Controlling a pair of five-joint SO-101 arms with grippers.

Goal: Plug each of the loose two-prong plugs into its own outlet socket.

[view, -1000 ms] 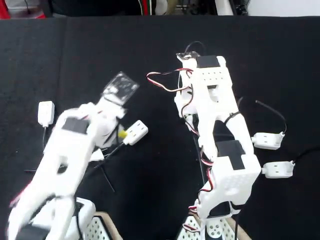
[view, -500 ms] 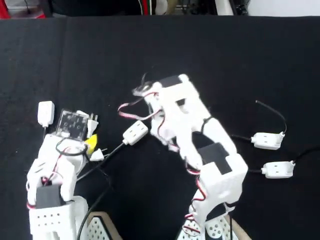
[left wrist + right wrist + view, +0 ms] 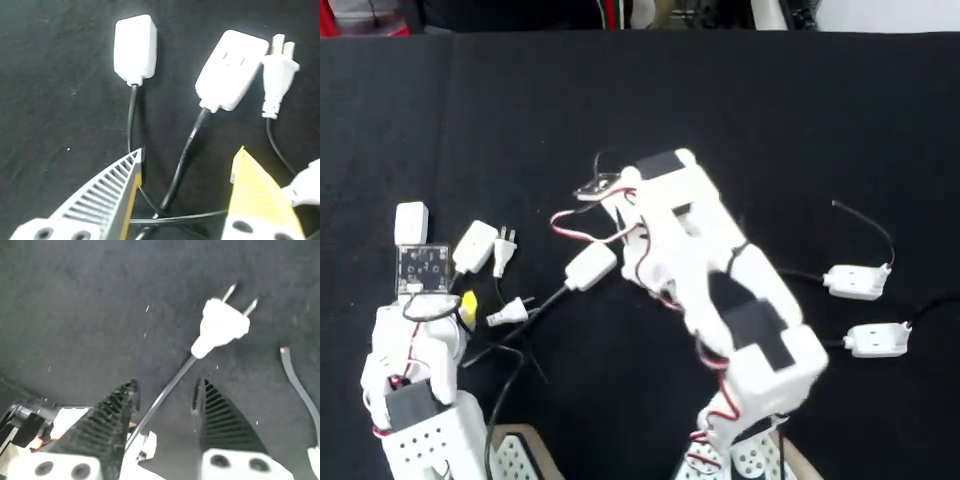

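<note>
Five outlet sockets (image 3: pixel 857 282), two plugs (image 3: pixel 505 250) from above, cord (image 3: pixel 165 395) between spread jaws of right gripper (image 3: pixel 167 382) close-up, left gripper (image 3: pixel 190 150) open too.

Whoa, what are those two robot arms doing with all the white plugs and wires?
They are meant to push each loose plug into a socket. The left claw is open and hangs just short of a small socket and a wider socket, with a loose plug lying beside them. The right claw is open too, over another plug whose cord runs through its gap. Neither claw holds anything yet.
</note>
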